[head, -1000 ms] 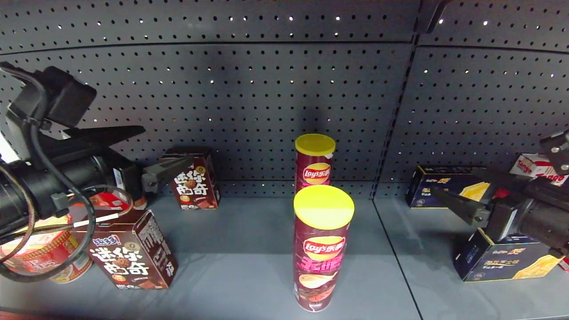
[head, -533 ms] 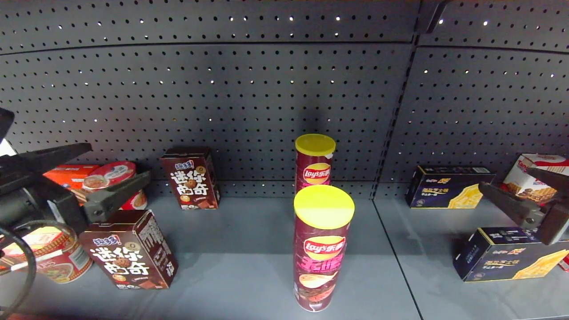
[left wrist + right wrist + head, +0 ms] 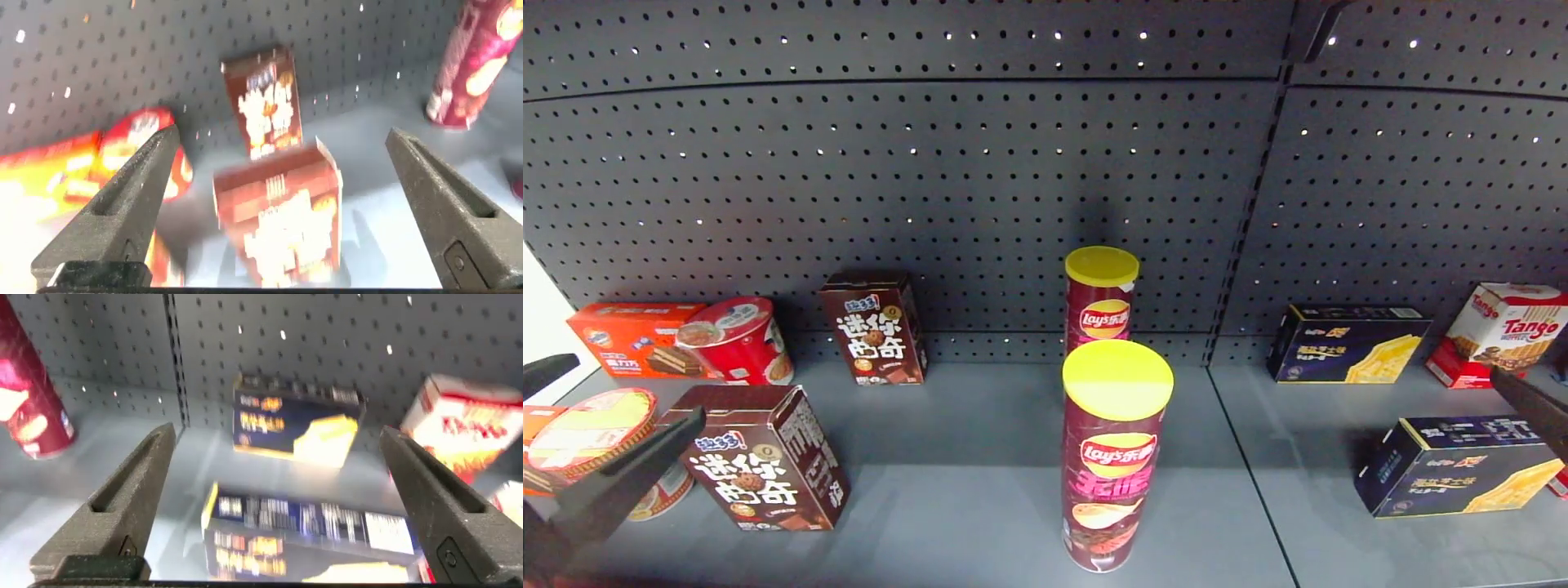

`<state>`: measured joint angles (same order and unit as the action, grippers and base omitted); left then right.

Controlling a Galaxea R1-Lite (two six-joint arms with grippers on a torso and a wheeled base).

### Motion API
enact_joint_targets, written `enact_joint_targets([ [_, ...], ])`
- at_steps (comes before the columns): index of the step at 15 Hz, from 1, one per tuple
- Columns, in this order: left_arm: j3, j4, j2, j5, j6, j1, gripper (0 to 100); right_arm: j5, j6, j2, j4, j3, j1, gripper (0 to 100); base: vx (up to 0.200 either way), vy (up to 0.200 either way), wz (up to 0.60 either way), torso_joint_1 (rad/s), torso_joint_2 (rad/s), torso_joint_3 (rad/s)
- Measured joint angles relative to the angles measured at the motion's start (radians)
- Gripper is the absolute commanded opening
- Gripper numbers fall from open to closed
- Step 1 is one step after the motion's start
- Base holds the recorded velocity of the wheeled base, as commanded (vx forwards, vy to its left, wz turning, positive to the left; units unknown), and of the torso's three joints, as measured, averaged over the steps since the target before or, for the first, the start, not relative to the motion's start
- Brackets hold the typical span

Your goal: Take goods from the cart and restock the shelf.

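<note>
Shelf (image 3: 980, 425) stock stands settled: chip can (image 3: 1112, 457) at centre frame, cookie box (image 3: 768, 469) lower left. Both arms have drawn back to the frame's side edges. Left gripper (image 3: 282, 137) and right gripper (image 3: 276, 434) gape wide and empty, probably heading for the cart next.

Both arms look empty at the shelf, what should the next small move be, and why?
Probably draw both arms back to fetch another item from the cart: left gripper and right gripper have open jaws holding nothing, while the front brown box and front blue box before them already rest on the shelf.
</note>
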<state>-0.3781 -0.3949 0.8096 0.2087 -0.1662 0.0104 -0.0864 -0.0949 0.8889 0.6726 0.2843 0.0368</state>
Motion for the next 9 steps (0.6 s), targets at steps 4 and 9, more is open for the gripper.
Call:
enact_joint_targets([
  [4, 0.035, 0.252, -0.224, -0.03, 0.0, -0.006, 100, 0.052, 0.0, -0.141, -0.104, -0.061, -0.006, 100, 0.0, 0.0, 0.0, 0.0, 0.0, 0.0],
  [9, 0.085, 0.436, -0.488, -0.058, 0.0, -0.009, 100, 0.074, 0.0, -0.334, -0.263, -0.09, -0.009, 100, 0.0, 0.0, 0.0, 0.0, 0.0, 0.0],
])
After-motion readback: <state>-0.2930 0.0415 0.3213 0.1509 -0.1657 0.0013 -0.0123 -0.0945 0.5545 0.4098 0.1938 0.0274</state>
